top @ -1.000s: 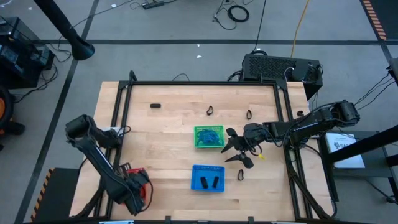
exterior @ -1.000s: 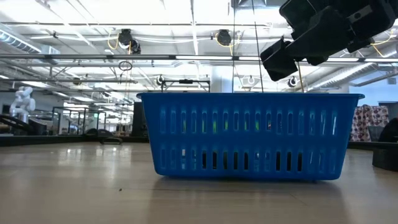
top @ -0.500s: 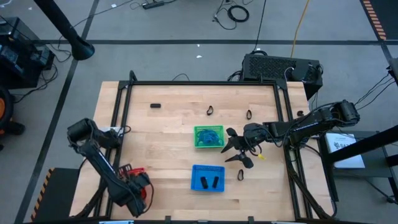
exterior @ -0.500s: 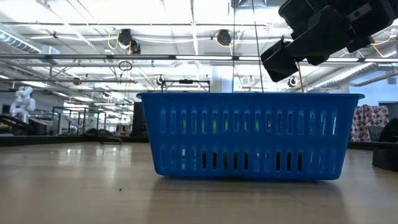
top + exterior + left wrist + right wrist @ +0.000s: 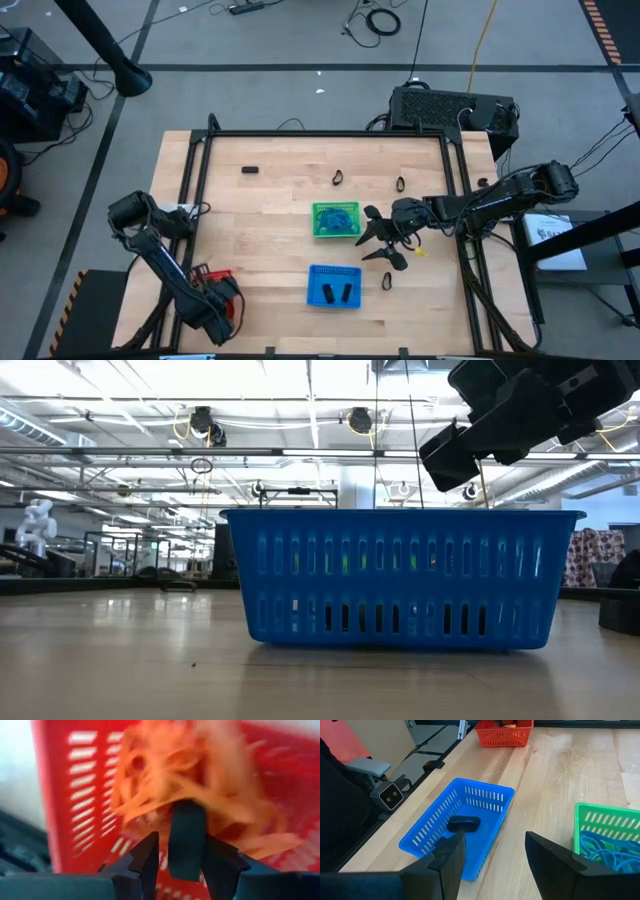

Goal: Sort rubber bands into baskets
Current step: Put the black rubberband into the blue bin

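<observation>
Wooden table (image 5: 270, 210), tangled orange rubber bands (image 5: 200, 795)

The wooden table (image 5: 270, 240) has a black metal frame (image 5: 325, 134) around its far part. Behind the table's far right corner, a black perforated box (image 5: 450, 108) stands on the grey floor (image 5: 250, 90). Black cables (image 5: 380, 20) lie on the floor farther away. A white paper (image 5: 555, 232) lies to the right of the table.
</observation>
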Controlling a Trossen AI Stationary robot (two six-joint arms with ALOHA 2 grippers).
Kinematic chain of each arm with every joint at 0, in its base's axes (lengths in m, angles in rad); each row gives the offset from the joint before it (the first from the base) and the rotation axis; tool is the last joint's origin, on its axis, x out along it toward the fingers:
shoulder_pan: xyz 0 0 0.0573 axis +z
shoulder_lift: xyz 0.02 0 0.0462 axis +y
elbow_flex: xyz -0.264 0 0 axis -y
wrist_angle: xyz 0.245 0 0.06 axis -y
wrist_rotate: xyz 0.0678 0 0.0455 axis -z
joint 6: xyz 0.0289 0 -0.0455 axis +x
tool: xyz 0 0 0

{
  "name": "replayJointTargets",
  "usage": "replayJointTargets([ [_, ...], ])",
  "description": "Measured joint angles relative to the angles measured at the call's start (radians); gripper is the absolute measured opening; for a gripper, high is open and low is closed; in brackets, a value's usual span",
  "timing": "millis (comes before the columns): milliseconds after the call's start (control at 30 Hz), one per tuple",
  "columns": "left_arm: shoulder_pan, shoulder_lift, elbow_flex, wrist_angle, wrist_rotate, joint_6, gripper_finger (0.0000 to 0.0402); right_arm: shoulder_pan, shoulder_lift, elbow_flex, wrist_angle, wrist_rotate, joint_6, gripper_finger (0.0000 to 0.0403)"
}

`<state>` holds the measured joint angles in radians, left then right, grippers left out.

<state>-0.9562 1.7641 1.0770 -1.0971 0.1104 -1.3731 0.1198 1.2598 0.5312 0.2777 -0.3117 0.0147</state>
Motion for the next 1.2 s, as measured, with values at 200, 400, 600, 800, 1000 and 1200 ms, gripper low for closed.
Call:
replayJointTargets([
  [200, 0.0, 0.0, -0.005, -0.013, -0.005, 0.016, 0.01, 0.0, 0.0, 0.0, 0.0, 0.0, 0.0, 0.0199],
  [400, 0.001, 0.0, -0.004, -0.125, 0.005, -0.006, 0.001, 0.0, 0.0, 0.0, 0.0, 0.0, 0.0, 0.0199],
  [600, 0.001, 0.0, 0.064, -0.258, 0.054, 0.036, 0.0004, 0.0, 0.0, 0.0, 0.002, 0.0, 0.003, 0.0199],
  [800, 0.0, -0.002, 0.176, -0.356, -0.008, 0.047, 0.0003, 0.0, 0.0, 0.0, 0.001, 0.0, 0.002, 0.0199],
  [1000, 0.048, 0.001, 0.115, -0.23, -0.2, 0.045, 0.0002, 0.0, 0.0, 0.0, 0.003, 0.0, -0.002, 0.0199],
  [1200, 0.076, 0.001, 0.074, -0.117, -0.086, 0.126, 0.0001, 0.0, 0.0, 0.0, -0.001, -0.002, 0.023, 0.0199],
])
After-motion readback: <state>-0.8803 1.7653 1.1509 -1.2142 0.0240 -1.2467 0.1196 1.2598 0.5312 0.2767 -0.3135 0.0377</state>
